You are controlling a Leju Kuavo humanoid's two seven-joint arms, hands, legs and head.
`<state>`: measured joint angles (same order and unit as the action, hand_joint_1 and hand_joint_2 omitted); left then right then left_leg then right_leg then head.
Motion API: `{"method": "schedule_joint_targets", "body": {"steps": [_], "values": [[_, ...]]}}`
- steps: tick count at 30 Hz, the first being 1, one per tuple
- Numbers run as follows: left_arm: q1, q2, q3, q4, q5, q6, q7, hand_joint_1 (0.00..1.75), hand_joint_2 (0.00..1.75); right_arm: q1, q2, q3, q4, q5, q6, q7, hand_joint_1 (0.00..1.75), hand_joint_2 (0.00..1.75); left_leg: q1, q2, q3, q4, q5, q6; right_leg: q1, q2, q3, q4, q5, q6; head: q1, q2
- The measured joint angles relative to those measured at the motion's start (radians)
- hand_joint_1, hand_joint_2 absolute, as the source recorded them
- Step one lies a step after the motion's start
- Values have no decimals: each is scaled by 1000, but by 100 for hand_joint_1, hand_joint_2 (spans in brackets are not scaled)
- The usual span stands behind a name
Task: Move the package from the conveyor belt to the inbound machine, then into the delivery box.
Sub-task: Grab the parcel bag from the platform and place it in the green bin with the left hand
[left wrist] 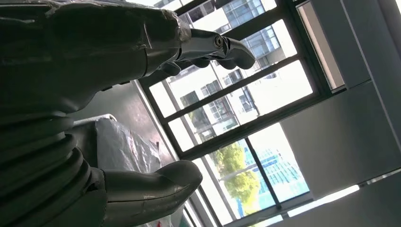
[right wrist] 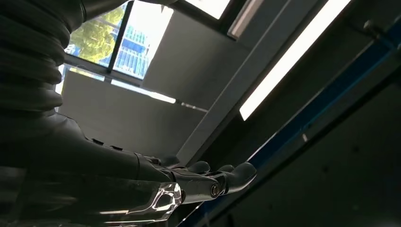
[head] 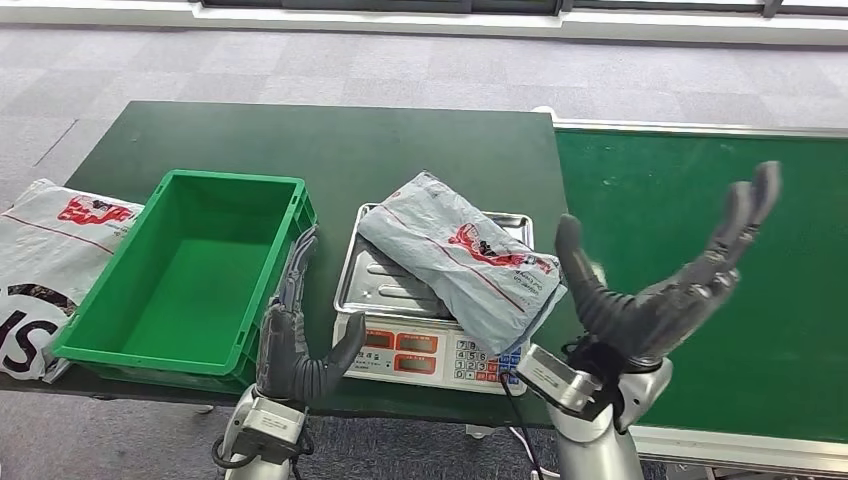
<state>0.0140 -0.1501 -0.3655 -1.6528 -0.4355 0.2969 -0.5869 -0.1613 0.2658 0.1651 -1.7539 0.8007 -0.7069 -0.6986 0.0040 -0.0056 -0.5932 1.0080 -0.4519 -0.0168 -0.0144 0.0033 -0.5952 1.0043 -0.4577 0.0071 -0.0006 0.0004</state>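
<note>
Both our left hand (head: 290, 340) and right hand (head: 660, 290) are spread, empty; the slippery grey plastic mailer package (head: 460, 258) overhangs the steel scale tray (head: 365, 265) and may slide off.

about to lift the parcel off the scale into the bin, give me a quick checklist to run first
1. Package lies on the scale: ok, though one end overhangs the tray toward the keypad.
2. Left hand holds nothing, fingers apart, between the green box and the scale: ok.
3. Right hand holds nothing, fingers spread, raised beside the package: ok.
4. Green box has room for the package: ok, its floor shows bare.
5. Conveyor belt carries no next package in the part that shows: ok.
6. Scale reading taken: cannot tell, the display digits are too small.
</note>
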Motion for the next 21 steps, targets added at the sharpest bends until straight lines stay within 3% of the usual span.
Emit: {"method": "schedule_joint_targets", "body": {"steps": [5,13,21], "values": [[-55,11,1,84,-161,70,55,0,175,29,10,-34,-207,2,4,0,0,175,0,1,1,0,0,0,-1,0,1,0,0,0,0,0],[-113,21,1,162,-262,104,94,0,175,41,10,-44,-313,-18,5,0,0,175,0,1,2,0,1,1,-1,0,2,0,1,0,0,0],[-373,22,-8,499,-824,287,286,0,175,31,10,-30,-260,-74,10,0,0,175,0,-1,2,0,5,1,-1,-2,4,0,3,1,0,0]]}}
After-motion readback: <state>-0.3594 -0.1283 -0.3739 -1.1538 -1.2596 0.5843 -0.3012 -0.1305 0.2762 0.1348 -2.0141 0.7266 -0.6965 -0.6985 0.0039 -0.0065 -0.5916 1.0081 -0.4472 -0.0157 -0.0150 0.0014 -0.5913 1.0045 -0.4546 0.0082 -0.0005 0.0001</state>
